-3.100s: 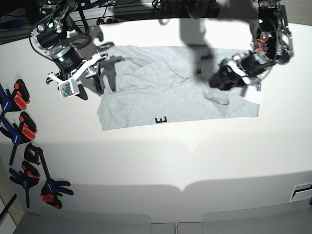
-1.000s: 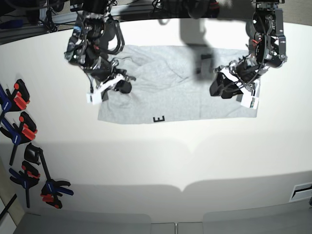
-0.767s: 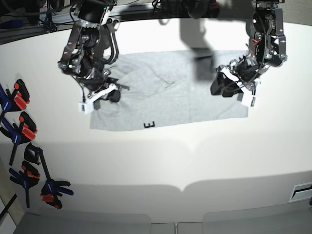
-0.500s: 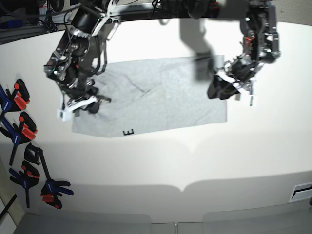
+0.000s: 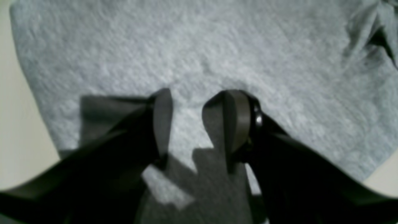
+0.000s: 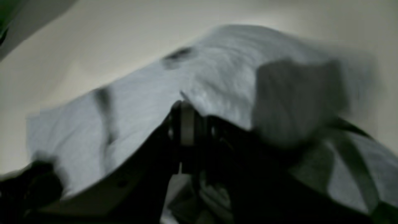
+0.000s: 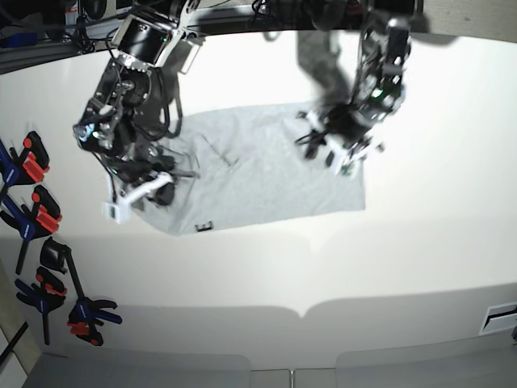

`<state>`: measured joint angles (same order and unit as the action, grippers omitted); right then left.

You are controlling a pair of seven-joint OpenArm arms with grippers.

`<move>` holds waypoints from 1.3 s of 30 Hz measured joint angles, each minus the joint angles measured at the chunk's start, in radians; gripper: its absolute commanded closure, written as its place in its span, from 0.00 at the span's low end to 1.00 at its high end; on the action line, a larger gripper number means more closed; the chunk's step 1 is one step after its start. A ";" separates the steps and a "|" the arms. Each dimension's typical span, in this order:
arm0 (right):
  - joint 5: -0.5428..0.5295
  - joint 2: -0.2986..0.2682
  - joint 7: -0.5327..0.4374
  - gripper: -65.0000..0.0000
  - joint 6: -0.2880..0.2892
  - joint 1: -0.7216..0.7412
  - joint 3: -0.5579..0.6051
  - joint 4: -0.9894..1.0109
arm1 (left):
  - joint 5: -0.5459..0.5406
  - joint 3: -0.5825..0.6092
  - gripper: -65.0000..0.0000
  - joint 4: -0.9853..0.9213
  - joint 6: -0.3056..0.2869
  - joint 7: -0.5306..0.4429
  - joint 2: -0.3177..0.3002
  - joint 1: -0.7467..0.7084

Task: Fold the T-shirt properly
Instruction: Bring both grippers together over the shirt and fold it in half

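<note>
White table (image 7: 420, 242), right pincer (image 6: 189, 124) clamping T-shirt (image 7: 258, 174)

Two black metal arms (image 7: 133, 89), white end-effector brackets (image 7: 121, 206), seemingly dark cables

A wide, smooth, off-white table (image 7: 323, 267) fills nearly the whole overhead view, with soft grey shadows lying across its near half. Along its left edge sits a row of spring clamps (image 7: 36, 218) with black bodies, blue handles and orange-red tips, some resting on the surface, some hanging over the side. Behind the far edge runs a dark strip holding tangled black cables (image 7: 275, 12) and a metal rail. At the near edge, pale grey panels (image 7: 242, 372) meet the table. A small white label with dark lines (image 7: 501, 317) lies at the right edge. Light falls evenly from above.
</note>
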<state>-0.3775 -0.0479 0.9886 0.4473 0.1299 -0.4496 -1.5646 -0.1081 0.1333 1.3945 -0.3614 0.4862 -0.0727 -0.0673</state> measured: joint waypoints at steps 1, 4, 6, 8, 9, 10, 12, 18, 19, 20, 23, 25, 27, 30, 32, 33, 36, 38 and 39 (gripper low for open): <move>-0.010 0.000 0.016 1.00 0.002 0.000 0.040 -0.021 | 0.000 0.031 0.61 -0.045 0.018 -0.025 0.000 0.029; -0.044 0.004 0.077 1.00 0.002 0.000 0.179 -0.082 | -0.007 0.113 0.61 -0.171 0.049 -0.090 0.006 0.117; -0.051 0.013 0.097 1.00 0.003 0.000 0.266 -0.119 | -0.007 0.167 0.61 -0.230 0.071 -0.108 0.009 0.163; -0.053 0.021 0.102 1.00 0.002 0.001 0.343 -0.132 | -0.007 0.202 0.61 -0.260 0.092 -0.120 0.011 0.187; -0.048 0.032 0.110 1.00 0.001 0.000 0.374 -0.131 | -0.007 0.210 0.61 -0.264 0.093 -0.120 0.011 0.192; -0.033 0.043 0.114 1.00 -0.003 -0.002 0.402 -0.130 | -0.008 0.214 0.61 -0.264 0.093 -0.119 0.011 0.193; 0.037 0.079 0.113 1.00 -0.014 -0.008 0.438 -0.119 | -0.026 0.214 0.61 -0.265 0.096 -0.119 0.011 0.194; 0.116 0.134 0.021 1.00 -0.038 -0.009 0.441 -0.111 | -0.038 0.214 0.61 -0.259 0.094 -0.077 0.009 0.200; 0.116 0.135 0.005 1.00 -0.053 -0.009 0.441 -0.111 | -0.041 0.214 0.61 -0.252 0.095 -0.062 0.009 0.203; 0.118 0.137 -0.011 1.00 -0.063 -0.008 0.441 -0.111 | -0.046 0.214 0.61 -0.240 0.096 -0.035 0.009 0.203; 0.186 0.160 -0.029 1.00 -0.081 -0.005 0.441 -0.111 | -0.060 0.214 0.61 -0.184 0.096 0.051 0.008 0.195; 0.199 0.169 -0.031 1.00 -0.081 -0.005 0.441 -0.111 | -0.060 0.215 0.61 -0.132 0.096 0.115 0.008 0.182; 0.199 0.172 -0.031 1.00 -0.081 -0.005 0.441 -0.111 | -0.060 0.220 0.61 -0.075 0.096 0.191 0.006 0.175; 0.203 0.179 -0.031 1.00 -0.081 -0.005 0.441 -0.111 | -0.040 0.220 0.61 0.003 0.096 0.308 0.006 0.167; 0.203 0.181 -0.030 1.00 -0.081 -0.005 0.441 -0.111 | 0.001 0.220 0.61 0.051 0.096 0.362 0.005 0.163; 0.203 0.181 -0.031 1.00 -0.081 -0.005 0.441 -0.111 | 0.014 0.220 0.61 0.076 0.096 0.381 0.000 0.160; 0.203 0.181 -0.031 1.00 -0.081 -0.006 0.441 -0.111 | 0.053 0.221 0.61 0.138 0.092 0.409 -0.026 0.156; 0.203 0.181 -0.029 1.00 -0.081 -0.006 0.441 -0.111 | 0.073 0.222 0.61 0.181 0.092 0.421 -0.053 0.156; 0.203 0.181 -0.026 1.00 -0.081 -0.005 0.441 -0.111 | 0.082 0.221 0.61 0.206 0.092 0.441 -0.069 0.157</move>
<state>-0.1749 0.1329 0.9623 0.3664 0.1246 -0.0082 -1.6752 -0.0265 0.3546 1.6009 -0.2691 0.9272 -0.1417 0.0895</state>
